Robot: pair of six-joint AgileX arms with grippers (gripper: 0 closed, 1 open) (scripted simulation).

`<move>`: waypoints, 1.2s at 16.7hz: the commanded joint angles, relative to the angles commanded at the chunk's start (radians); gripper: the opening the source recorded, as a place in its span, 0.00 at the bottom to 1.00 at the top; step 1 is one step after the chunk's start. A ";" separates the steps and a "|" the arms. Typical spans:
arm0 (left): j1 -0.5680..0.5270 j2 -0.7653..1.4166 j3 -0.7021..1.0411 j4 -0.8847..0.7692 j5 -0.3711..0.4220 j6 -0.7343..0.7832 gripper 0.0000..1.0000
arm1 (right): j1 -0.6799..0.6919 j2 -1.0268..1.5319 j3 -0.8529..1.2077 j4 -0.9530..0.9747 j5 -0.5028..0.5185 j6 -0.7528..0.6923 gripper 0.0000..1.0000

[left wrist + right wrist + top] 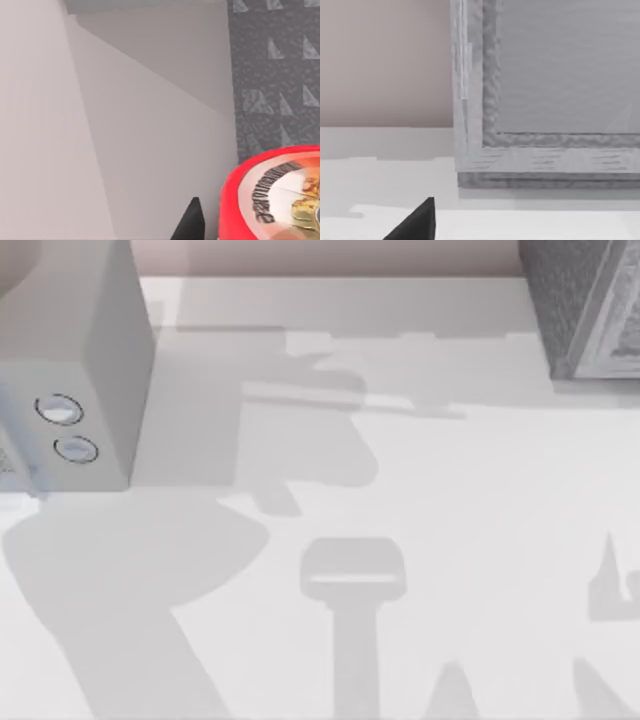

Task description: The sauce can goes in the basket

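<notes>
From above, the white table (420, 500) carries soft grey shadows, among them a gripper-shaped one low at centre; a pale box-like body with two round lenses (70, 370) stands at the left edge, and the corner of a grey woven basket (585, 310) sits at the far right, before a pinkish wall. In the left wrist view the sauce can (272, 200) looms close, red-rimmed, its printed end face turned toward the camera so its long axis points roughly at the lens; a dark fingertip (190, 222) of the left gripper shows just beside it, apart from it, and whether that claw is released or clenched cannot be told. In the right wrist view the basket's grey corner rests on the table, with one dark fingertip (417, 222) near; its claw's state cannot be told either.
</notes>
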 joint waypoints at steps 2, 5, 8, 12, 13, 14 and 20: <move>0.000 0.000 0.000 0.000 0.000 0.000 0.08 | 0.000 0.000 0.000 0.000 0.000 0.000 1.00; 0.000 0.000 0.000 0.000 0.000 0.000 0.30 | 0.000 0.000 0.000 0.000 0.000 0.000 1.00; 0.000 0.000 0.000 0.000 0.000 0.000 0.53 | 0.000 0.000 0.000 0.000 0.000 0.000 1.00; 0.000 0.000 0.000 0.000 0.000 0.000 0.83 | 0.000 0.000 0.000 0.000 0.000 0.000 1.00; 0.000 0.000 0.000 0.000 0.000 0.000 0.90 | 0.000 0.000 0.000 0.000 0.000 0.000 1.00; 0.000 0.000 0.000 0.000 0.000 0.000 0.98 | 0.000 0.000 0.000 0.000 0.000 0.000 1.00; 0.000 0.000 0.000 0.000 0.000 0.000 1.00 | 0.000 0.000 0.000 0.000 0.000 0.000 1.00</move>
